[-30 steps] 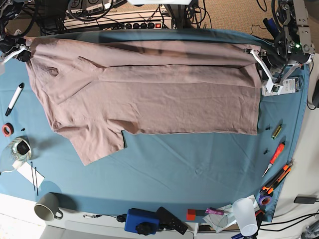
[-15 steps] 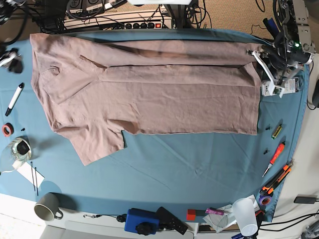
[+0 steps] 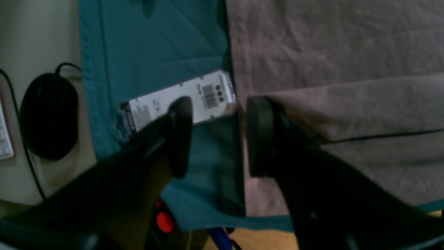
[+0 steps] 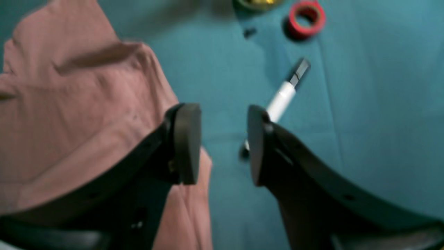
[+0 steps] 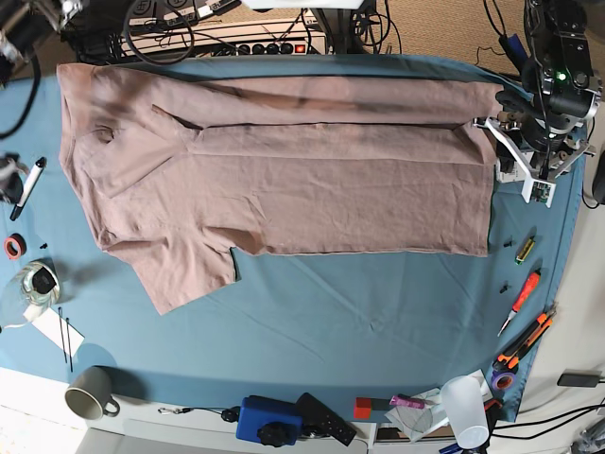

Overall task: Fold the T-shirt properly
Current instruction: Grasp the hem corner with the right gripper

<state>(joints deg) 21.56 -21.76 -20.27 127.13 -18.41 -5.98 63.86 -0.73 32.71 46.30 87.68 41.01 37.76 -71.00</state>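
Both my grippers stand spread and hold nothing: the left gripper [image 3: 215, 137] hangs with its jaws apart over the cloth [image 5: 378, 312] at the shirt's hem corner, and the right gripper [image 4: 222, 144] gapes just off the shirt's shoulder edge, above a marker [image 4: 282, 97].

A second ago each of them pinched a far corner of the T-shirt [image 5: 284, 180]; now both corners lie released and flat. My right gripper has pulled away from the collar-end corner and is barely seen in the base view. My left one has backed off toward the table's edge, just beside the hem.

The T-shirt lies flat on the cloth, in the far half of the table. Its long axis runs side to side in the base view, collar end toward that view's left, hem toward its right. Its far strip is folded over the body, and one sleeve [image 5: 184, 270] sticks out toward the near edge.

A white card [image 3: 180, 100] beside the hem shows a barcode and small print that I cannot read. A red tape roll [image 4: 307, 19] lies beyond the marker.
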